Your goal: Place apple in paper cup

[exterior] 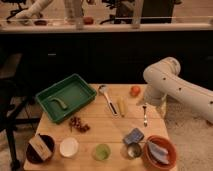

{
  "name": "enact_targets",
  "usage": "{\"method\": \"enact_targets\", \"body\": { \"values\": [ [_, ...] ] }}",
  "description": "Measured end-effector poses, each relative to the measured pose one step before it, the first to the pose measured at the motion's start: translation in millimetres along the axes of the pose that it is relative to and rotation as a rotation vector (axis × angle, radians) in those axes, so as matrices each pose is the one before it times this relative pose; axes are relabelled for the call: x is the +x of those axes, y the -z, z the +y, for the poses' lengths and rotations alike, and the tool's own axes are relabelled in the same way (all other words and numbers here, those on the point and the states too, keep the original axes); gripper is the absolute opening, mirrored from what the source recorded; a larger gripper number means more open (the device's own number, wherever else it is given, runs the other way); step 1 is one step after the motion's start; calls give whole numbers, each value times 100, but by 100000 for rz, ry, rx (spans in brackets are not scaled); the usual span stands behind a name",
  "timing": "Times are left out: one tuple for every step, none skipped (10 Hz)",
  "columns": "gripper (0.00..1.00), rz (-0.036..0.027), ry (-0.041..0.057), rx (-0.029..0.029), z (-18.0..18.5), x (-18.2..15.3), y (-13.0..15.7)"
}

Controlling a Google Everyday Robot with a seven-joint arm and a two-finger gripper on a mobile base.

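Step in hand: approach, pre-grasp. The apple [135,90] is not picked yet; it sits on the wooden bench [107,129] at the far right side, just beside the white arm's lower end. The pincer [154,103] hangs at the end of that arm, right of the apple and well above the bench. It is open; nothing visibly held.

The paper cup [69,147] stands upright at the near left edge, well apart from the apple, mouth up and looking empty.

Next move, as I judge it: shift the pincer over the apple, drop, close on it, then carry it diagonally across the bench to the paper cup. The apple looks narrower than the cup mouth, but the release needs centring. The route passes the grapes [79,125] and a green cup [102,151].

Materials and shapes:
- apple: small, round, red-orange, smooth
- paper cup: white, round, pale inside, light, could tip
- green cup: translucent
- metal cup [133,151]: small, shiny
- green tray [75,91]: rectangular plastic
- blue sponge [134,135]: blocky
- orange bowl [170,144]: round
- fork [145,115]: thin, metal
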Motion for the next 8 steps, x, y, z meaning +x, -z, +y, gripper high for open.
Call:
{"method": "enact_targets", "body": {
  "values": [
    [80, 4140, 2045, 3343, -590, -7, 589],
    [80, 3615, 2614, 2411, -676, 116, 435],
    [80, 1895, 2002, 1935, -1066, 165, 163],
    [80, 1211, 2226, 1678, -976, 635, -98],
    [80, 449, 2148, 1100, -686, 675, -342],
    [80, -114, 2108, 1044, -742, 286, -291],
    [80, 95, 3137, 1112, -825, 191, -220],
    [80, 131, 4598, 1321, -793, 428, -357]
  ]
}}
